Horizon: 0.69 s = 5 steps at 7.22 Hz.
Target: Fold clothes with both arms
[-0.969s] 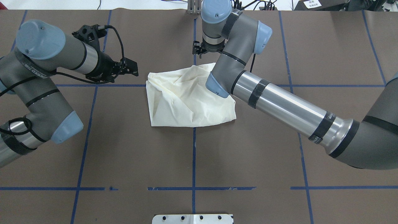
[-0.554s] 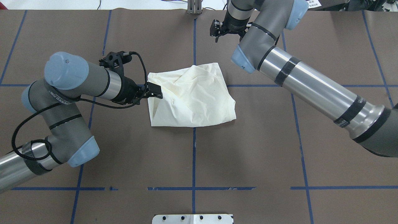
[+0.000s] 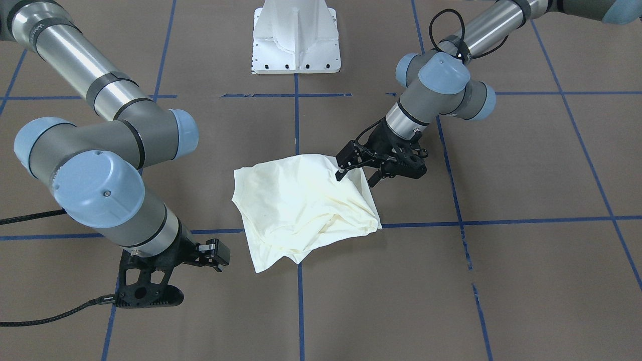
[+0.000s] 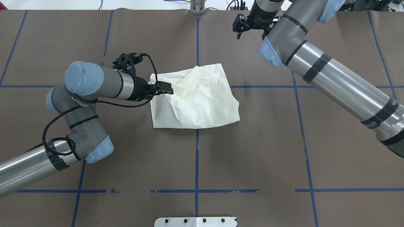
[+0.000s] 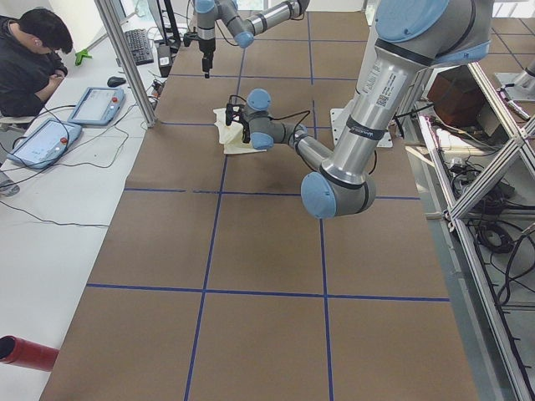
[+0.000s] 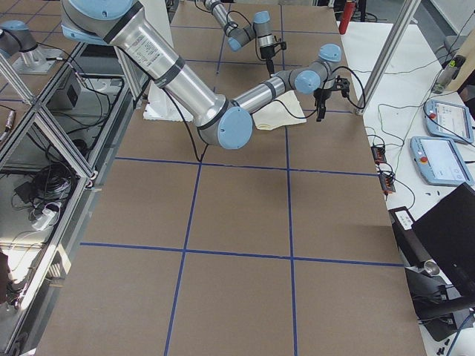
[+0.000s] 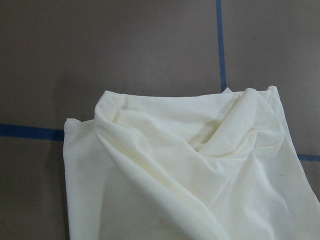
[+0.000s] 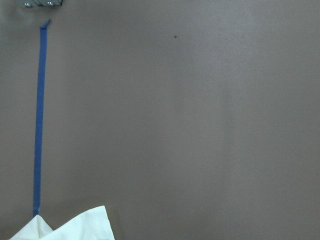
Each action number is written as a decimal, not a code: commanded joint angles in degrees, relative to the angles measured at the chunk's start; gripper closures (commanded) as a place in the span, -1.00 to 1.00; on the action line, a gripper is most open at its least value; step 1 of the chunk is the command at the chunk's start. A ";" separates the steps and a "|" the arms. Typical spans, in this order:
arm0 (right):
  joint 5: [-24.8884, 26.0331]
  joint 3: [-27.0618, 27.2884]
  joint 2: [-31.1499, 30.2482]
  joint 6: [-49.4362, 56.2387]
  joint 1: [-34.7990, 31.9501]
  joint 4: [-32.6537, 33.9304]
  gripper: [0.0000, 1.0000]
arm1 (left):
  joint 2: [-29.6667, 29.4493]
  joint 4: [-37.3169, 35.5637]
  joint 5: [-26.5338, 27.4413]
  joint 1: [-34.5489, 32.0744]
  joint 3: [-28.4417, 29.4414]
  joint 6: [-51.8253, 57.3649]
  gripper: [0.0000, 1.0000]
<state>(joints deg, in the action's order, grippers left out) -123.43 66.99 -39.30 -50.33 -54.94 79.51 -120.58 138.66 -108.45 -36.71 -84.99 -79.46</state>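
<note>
Cream T-shirt (image 4: 199, 104), one; left claw (image 3: 356, 179) spread over its edge; right claw (image 3: 218, 256) apart.

Brown table (image 4: 252, 151), blue tape lines (image 4: 196, 164), white pedestal (image 3: 296, 40), seated person (image 5: 29, 63), perhaps tablets (image 5: 43, 140)

T-shirt (image 4: 195, 104) lying crumpled at desk (image 4: 252, 151) centre, covering crossing of tape lines (image 4: 197, 157). Left gripper (image 4: 170, 89) sitting at shirt's left edge, one finger over cloth, other just beside it. Right gripper (image 4: 238, 31) hanging well apart, beyond shirt's far-right corner, nearing desk's far edge. Pedestal base (image 3: 296, 35) standing on robot's side of shirt
</note>
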 commanded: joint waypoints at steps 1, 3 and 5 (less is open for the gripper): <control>-0.41 0.34 -0.43 0.15 -0.78 0.12 -1.00 | -1.75 2.75 0.08 0.50 3.32 0.10 -1.00; -0.41 1.38 -1.48 0.15 -1.04 0.12 -1.00 | -3.07 6.43 -0.09 1.47 6.57 0.19 -1.00; -0.41 1.39 -1.48 0.15 -1.13 0.12 -1.00 | -3.61 6.62 -0.36 3.04 6.59 0.10 -1.00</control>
<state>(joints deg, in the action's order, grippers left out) -123.84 68.30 -40.71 -50.19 -56.01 79.63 -123.89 144.99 -108.71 -34.63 -78.59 -79.31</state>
